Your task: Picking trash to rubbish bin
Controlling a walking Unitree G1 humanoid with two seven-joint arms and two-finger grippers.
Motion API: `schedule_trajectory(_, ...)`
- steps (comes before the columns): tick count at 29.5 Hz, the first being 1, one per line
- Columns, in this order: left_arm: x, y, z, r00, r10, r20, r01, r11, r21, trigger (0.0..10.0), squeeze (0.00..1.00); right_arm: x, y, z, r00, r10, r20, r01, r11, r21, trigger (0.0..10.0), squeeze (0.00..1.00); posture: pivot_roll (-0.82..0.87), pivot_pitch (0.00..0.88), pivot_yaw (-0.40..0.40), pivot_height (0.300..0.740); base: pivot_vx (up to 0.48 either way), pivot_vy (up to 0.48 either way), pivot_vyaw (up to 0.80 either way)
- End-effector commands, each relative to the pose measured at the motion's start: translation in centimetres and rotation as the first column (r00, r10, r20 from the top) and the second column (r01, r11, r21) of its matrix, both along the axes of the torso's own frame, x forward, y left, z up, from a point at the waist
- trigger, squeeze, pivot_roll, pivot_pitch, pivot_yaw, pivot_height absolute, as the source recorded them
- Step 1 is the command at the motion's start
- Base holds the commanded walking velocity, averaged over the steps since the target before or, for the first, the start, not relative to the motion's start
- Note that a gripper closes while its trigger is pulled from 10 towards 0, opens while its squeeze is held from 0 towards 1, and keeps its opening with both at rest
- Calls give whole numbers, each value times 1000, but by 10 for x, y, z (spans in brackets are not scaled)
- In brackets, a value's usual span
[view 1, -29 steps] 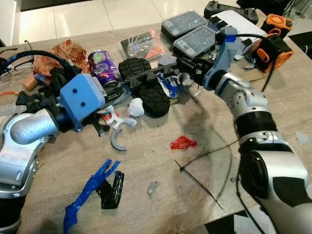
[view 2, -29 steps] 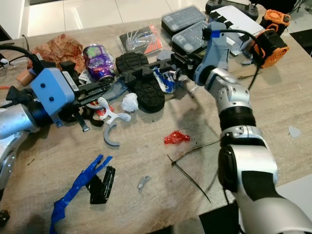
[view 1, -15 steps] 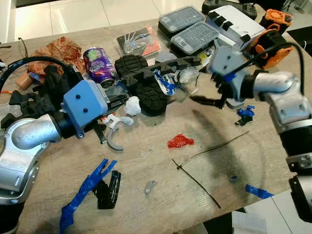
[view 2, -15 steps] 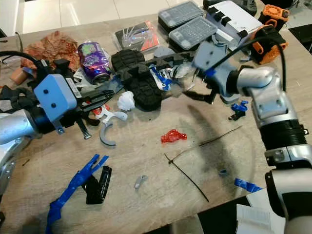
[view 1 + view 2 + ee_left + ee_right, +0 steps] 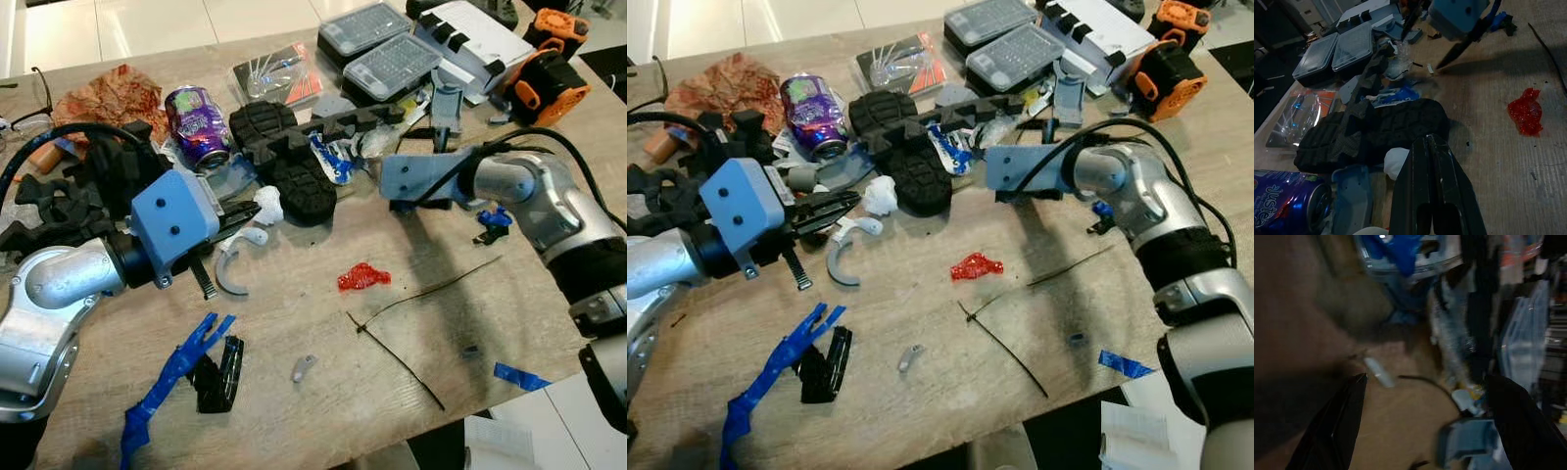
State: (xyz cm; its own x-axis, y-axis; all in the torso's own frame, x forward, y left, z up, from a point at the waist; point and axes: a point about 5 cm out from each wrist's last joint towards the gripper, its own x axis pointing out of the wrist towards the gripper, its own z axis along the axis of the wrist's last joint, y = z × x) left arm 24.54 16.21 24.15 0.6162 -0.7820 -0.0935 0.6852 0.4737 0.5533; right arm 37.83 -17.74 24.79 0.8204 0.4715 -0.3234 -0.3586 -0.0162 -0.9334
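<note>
Wooden bench strewn with scraps: red crumpled wrapper at centre looks light and soft, best pinched across its middle. Right pincer hovers nearby, spread open; left pincer closed, empty.

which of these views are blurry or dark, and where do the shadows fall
Both eye views are sharp and evenly lit, with the right arm's soft shadow on the table. The left wrist view is dim but in focus: the shut left gripper, the black shoe sole and the red scrap read clearly. The right wrist view is dark and motion-blurred, with the right gripper open.
</note>
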Motion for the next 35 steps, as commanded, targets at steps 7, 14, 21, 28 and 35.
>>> schedule_trajectory(7,-7,-3,2,1000,-27,-10,27,999,22,10000,0,8,9,-16,996,40,80,-36,998,-45,10000,0,17,322,-3,740,0,0,0)
schedule_trajectory(14,-10,-2,2,1000,-25,-19,25,999,24,10000,0,17,17,-17,979,31,202,-19,998,-57,10000,0,30,342,-1,740,0,0,0)
schedule_trajectory(21,-12,-1,2,999,-19,-28,20,999,27,10000,0,22,29,-22,971,31,238,-25,999,-26,10000,0,45,357,-3,740,0,0,0)
schedule_trajectory(28,-13,3,4,999,-7,-33,9,999,44,10000,0,21,48,-33,968,99,231,-102,995,2,0,0,60,368,-3,740,0,0,0)
schedule_trajectory(35,-11,3,3,999,-3,-35,5,999,46,10000,0,21,49,-28,964,118,239,-125,992,16,0,0,52,359,-6,740,0,0,0)
